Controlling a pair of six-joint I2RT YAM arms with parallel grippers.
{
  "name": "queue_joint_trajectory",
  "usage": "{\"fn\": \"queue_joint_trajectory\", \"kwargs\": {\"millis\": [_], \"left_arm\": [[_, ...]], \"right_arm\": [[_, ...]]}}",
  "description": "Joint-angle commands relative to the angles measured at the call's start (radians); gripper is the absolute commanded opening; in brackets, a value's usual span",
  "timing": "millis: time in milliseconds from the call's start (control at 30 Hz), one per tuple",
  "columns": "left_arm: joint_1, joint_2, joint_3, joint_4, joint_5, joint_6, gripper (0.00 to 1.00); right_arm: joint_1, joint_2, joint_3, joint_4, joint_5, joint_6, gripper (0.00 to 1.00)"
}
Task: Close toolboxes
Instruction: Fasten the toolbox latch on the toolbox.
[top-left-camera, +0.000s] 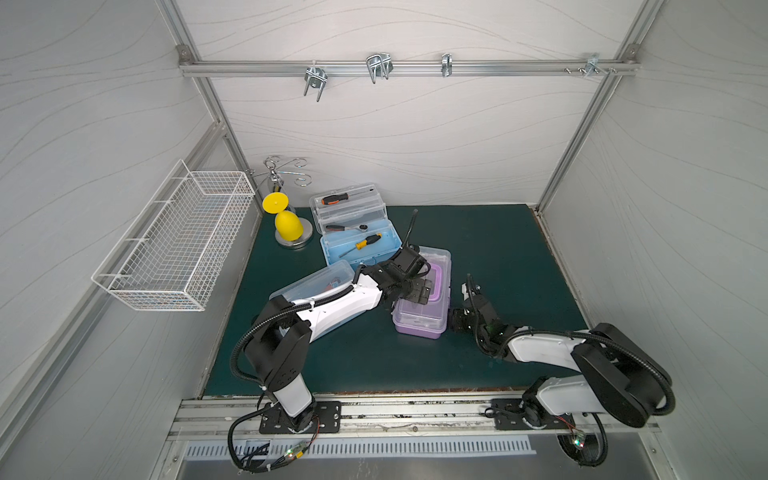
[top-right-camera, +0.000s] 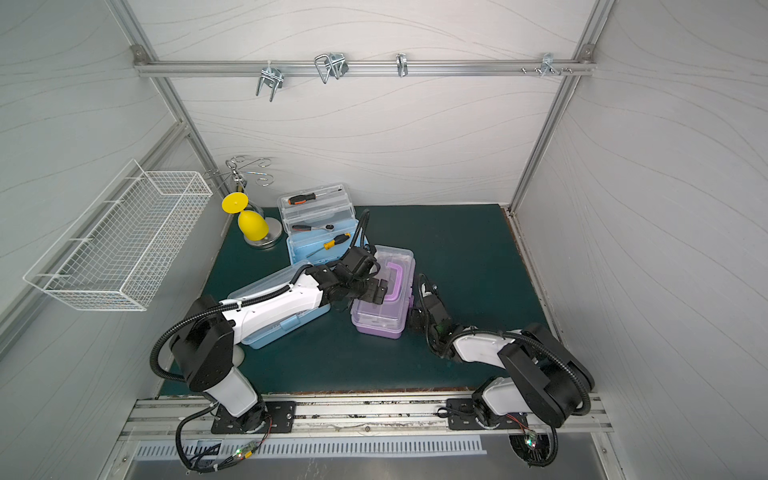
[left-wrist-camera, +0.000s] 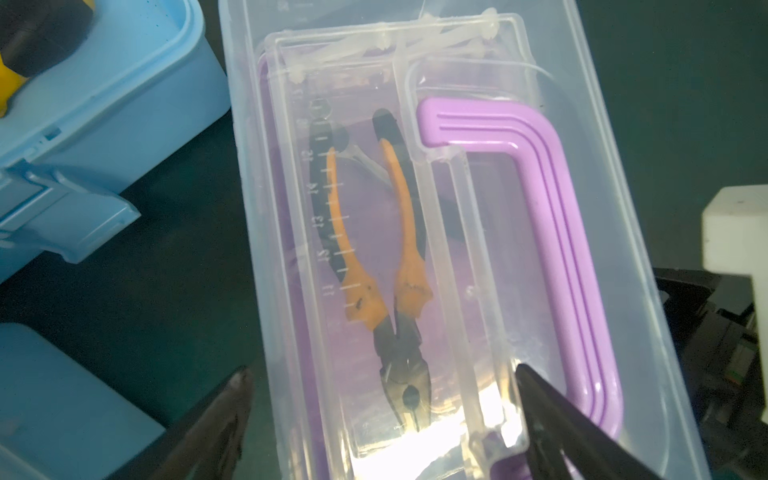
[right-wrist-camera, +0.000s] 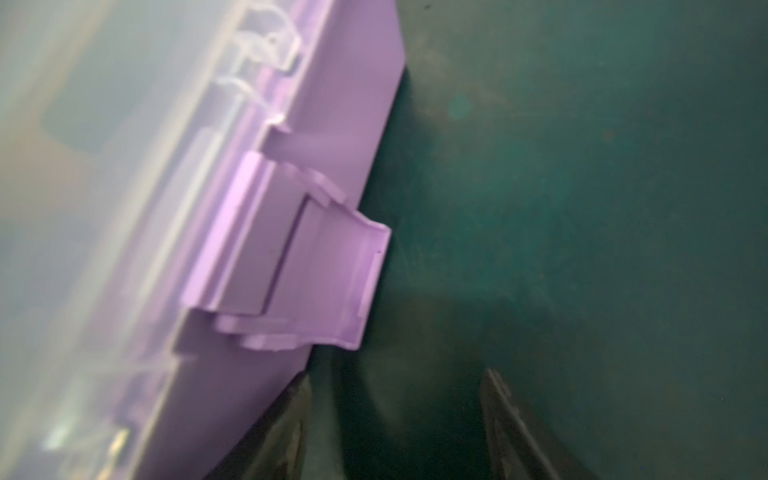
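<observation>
Over the purple toolbox (top-left-camera: 419, 322) at mid-table, the left gripper (left-wrist-camera: 382, 370) stands spread and empty, one finger off the box's side and the other above the clear lid by the handle (left-wrist-camera: 561, 232). Only this wrist view shows the pliers (left-wrist-camera: 399, 291) inside and a moulded scale reading 12, 13, 14. The right gripper (right-wrist-camera: 398, 376), likewise parted and empty, sits by the latch (right-wrist-camera: 324, 270), whose flap juts out. Both top views add the rear blue toolbox (top-left-camera: 332, 253), open, and the near blue toolbox (top-right-camera: 282, 332), lid down under the left arm.

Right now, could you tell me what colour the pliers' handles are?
Orange with black; the left wrist view shows the pliers best.
</observation>
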Motion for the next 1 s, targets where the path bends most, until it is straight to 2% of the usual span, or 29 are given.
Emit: {"fn": "queue_joint_trajectory", "kwargs": {"millis": [0, 167, 367, 567, 733, 833, 967], "left_arm": [[0.011, 0.006, 0.000, -0.245, -0.047, 0.052, 0.97], [0.010, 0.000, 0.033, -0.266, -0.075, 0.062, 0.97], [0.010, 0.027, 0.044, -0.264, -0.070, 0.061, 0.97], [0.011, 0.049, 0.020, -0.244, -0.051, 0.053, 0.97], [0.010, 0.047, 0.007, -0.241, -0.051, 0.053, 0.97], [0.010, 0.041, 0.000, -0.241, -0.051, 0.053, 0.97], [0.011, 0.034, -0.010, -0.237, -0.048, 0.049, 0.97]], "right_arm": [[0.032, 0.031, -0.018, 0.142, -0.049, -0.007, 0.66], [0.067, 0.104, -0.011, 0.261, -0.050, -0.027, 0.66], [0.076, 0.173, -0.012, 0.336, 0.053, -0.052, 0.65], [0.085, 0.287, -0.043, 0.545, 0.090, -0.116, 0.63], [0.087, 0.363, -0.061, 0.663, 0.144, -0.116, 0.63], [0.087, 0.342, -0.067, 0.647, 0.175, -0.104, 0.63], [0.087, 0.258, -0.049, 0.516, 0.205, -0.108, 0.63]]}}
